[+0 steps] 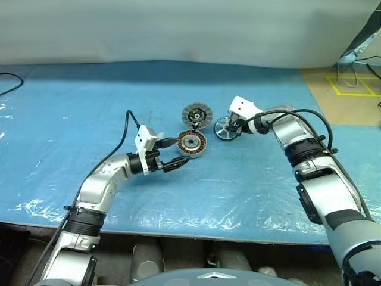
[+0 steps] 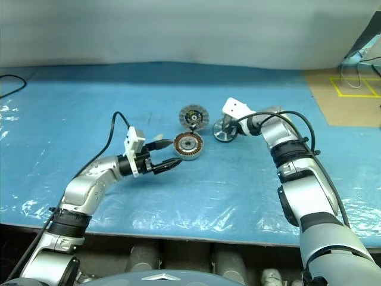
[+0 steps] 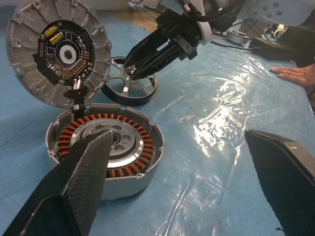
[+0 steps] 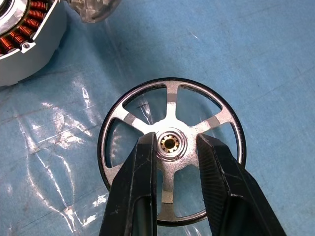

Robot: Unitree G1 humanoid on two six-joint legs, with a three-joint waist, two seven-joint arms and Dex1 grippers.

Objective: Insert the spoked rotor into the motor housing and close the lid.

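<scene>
One hand (image 3: 295,74) at rotor (image 3: 129,87)

Bright even overhead light, white glare on the wrinkled plastic sheet (image 3: 224,115), soft short shadows, near left gripper fingers (image 3: 83,187) slightly blurred, spoked rotor (image 4: 171,147) sharp.

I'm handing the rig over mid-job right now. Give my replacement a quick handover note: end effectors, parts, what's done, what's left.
Left end effector: open, holding nothing, fingers just short of the motor housing.
Right end effector: down on the spoked rotor, its fingers either side of the hub; rotor not lifted.
Rotor lies flat on the blue sheet, to the housing's right. Housing is open, copper windings showing.
Lid stands tilted up at the housing's far edge, circuit face showing.
Done: nothing inserted so far.
Left: grip and lift the rotor, seat it in the housing, close the lid.
</scene>
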